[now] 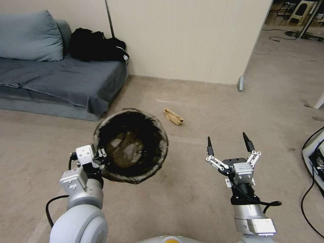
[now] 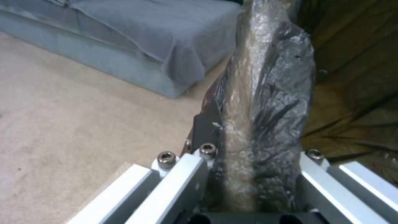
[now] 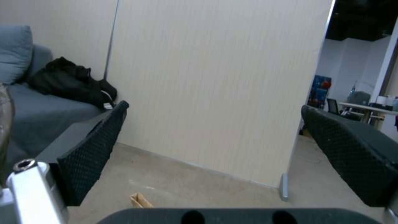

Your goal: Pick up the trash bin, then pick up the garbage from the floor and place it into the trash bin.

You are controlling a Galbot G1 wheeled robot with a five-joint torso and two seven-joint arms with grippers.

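The trash bin point(image 1: 131, 145) hangs in the air at left centre, its dark crinkly bag folded over the rim. My left gripper point(image 1: 102, 158) is shut on the left rim of the trash bin point(image 2: 265, 102), one finger inside and one outside. A tan paper piece of garbage point(image 1: 173, 116) lies on the floor beyond the bin, toward the wall; its end also peeks in as the tan garbage point(image 3: 140, 200) in the right wrist view. My right gripper point(image 1: 229, 142) hovers open to the right of the bin, fingers spread wide and empty.
A grey-blue sofa point(image 1: 57, 81) with a black bag point(image 1: 96, 45) stands at the left. A beige partition wall point(image 1: 182, 40) closes the back, with a doorway to its right. Cables point(image 1: 312, 189) and equipment sit at the right edge. Open carpet lies ahead.
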